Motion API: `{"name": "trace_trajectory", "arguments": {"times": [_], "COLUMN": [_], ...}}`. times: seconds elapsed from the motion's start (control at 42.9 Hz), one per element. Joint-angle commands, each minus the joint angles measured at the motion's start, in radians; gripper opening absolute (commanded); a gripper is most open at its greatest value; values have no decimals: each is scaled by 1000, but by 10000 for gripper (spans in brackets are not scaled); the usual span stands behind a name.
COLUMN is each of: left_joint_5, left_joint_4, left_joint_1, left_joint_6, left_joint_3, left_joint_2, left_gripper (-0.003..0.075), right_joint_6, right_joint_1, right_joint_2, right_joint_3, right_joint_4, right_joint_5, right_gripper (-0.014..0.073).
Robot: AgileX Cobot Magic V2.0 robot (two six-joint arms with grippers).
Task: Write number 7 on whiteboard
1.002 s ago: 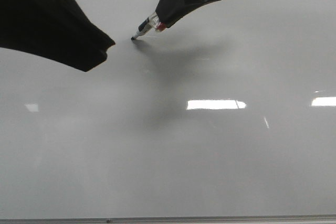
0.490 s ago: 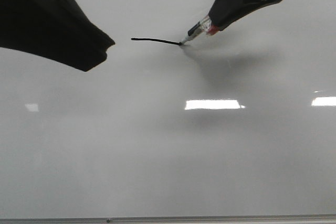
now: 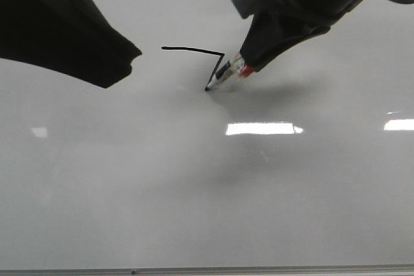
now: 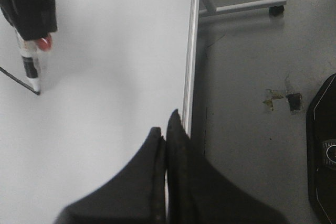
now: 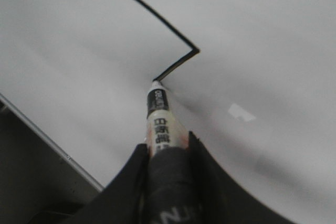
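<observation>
**Black strokes of a 7 partly drawn on the board**

Glossy pale grey, the whiteboard (image 3: 194,185) fills the front view as the writing surface, with a thin metal edge strip along its near side and bright rectangular reflections on its right half. The left gripper (image 4: 166,129) hangs over the board's edge, its jaws pressed together with nothing between them; in the front view its dark bulk sits at the upper left, apart from the writing. The right gripper (image 5: 167,148) comes in from the upper right, its jaws clamped on the marker (image 5: 160,119), a white barrel with black print and a red band. The marker leans toward the left, its tip touching the board. The number 7 (image 3: 197,51) lies in the upper middle of the board: a short horizontal bar joined at its right end to a slanted downstroke that ends at the tip.
</observation>
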Motion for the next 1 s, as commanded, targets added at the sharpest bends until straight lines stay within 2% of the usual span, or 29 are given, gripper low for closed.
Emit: {"name": "trace_trajectory", "arguments": {"times": [0.0, 0.233, 0.42, 0.606, 0.839, 0.932, 0.979], "left_joint_5": [-54, -54, -54, -54, -88, -90, -94], "left_joint_4": [-10, -10, -10, -10, -10, -10, -10], "left_joint_1": [-5, -5, -5, -5, -5, -5, -5], "left_joint_6": [-2, -2, -2, -2, -2, -2, -2], "left_joint_3": [-32, -32, -32, -32, -32, -32, -32], "left_joint_2": [-21, -21, -21, -21, -21, -21, -21], "left_gripper": [-20, -20, -20, -20, -15, 52, 122], "right_joint_6": [-5, -5, -5, -63, -361, -404, -405], "right_joint_1": [14, 62, 62, 62, 64, 92, 114], "right_joint_2": [10, 80, 59, -91, -298, -337, -349], "right_joint_3": [-17, -17, -17, -17, -17, -17, -17], "right_joint_4": [-27, -27, -27, -27, -26, -14, 5], "right_joint_5": [-77, -115, -119, 34, 293, 377, 381], "right_gripper": [-59, -59, -59, -59, -59, -59, -59]}}
